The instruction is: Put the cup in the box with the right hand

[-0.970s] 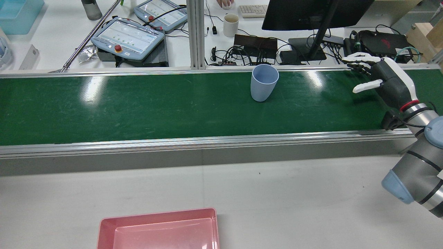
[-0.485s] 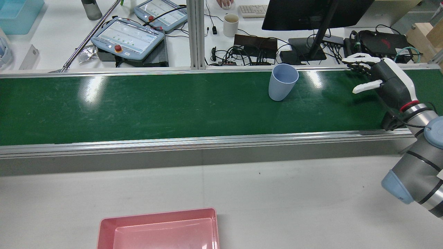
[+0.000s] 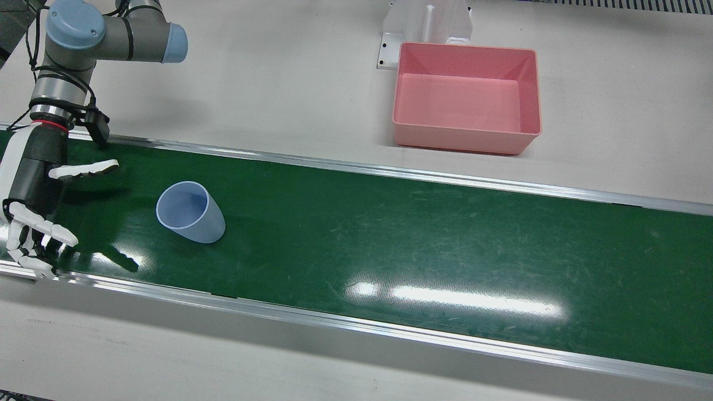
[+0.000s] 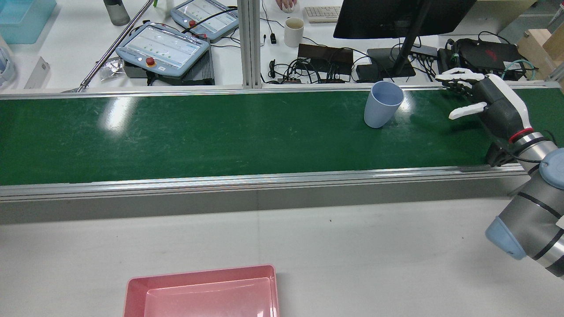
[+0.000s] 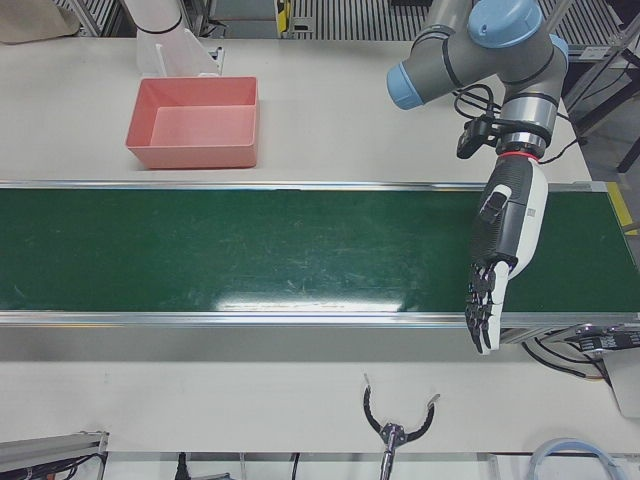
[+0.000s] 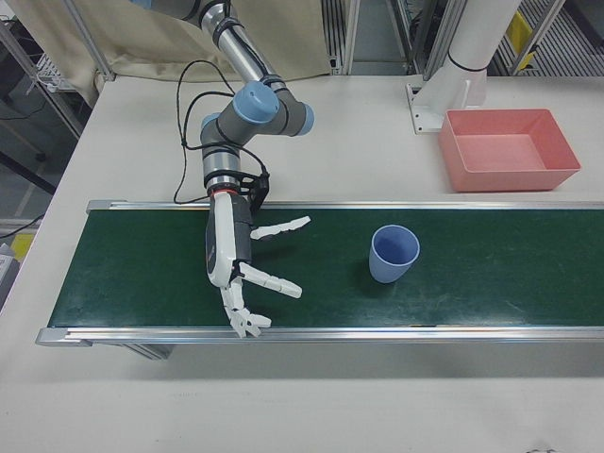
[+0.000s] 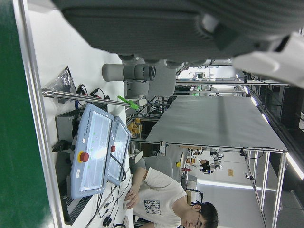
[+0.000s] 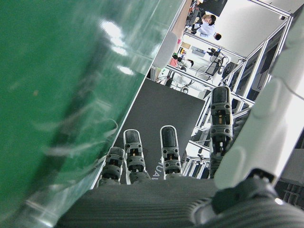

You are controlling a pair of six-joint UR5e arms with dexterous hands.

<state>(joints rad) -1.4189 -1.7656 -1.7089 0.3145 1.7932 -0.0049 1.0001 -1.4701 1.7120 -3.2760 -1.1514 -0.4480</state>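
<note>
A pale blue cup (image 4: 382, 105) stands upright, mouth up, on the green conveyor belt (image 4: 220, 136), near its far edge; it also shows in the front view (image 3: 192, 214) and the right-front view (image 6: 393, 255). My right hand (image 4: 480, 99) is open over the belt's right end, fingers spread toward the cup, about one cup width away from it; it also shows in the front view (image 3: 33, 206) and the right-front view (image 6: 236, 264). The pink box (image 4: 132, 290) sits on the white table on my side of the belt. My left hand (image 5: 505, 245) hangs open and empty over the belt's other end.
Aluminium rails (image 4: 264, 180) edge the belt on both sides. Beyond the far rail lie teach pendants (image 4: 163, 46), a mug (image 4: 293, 31), cables and a monitor stand (image 4: 396, 57). A white pedestal (image 3: 426, 22) stands behind the box.
The cup has travelled along the belt to the right in the rear view, closer to my right hand. The right hand has barely moved and stays open.
</note>
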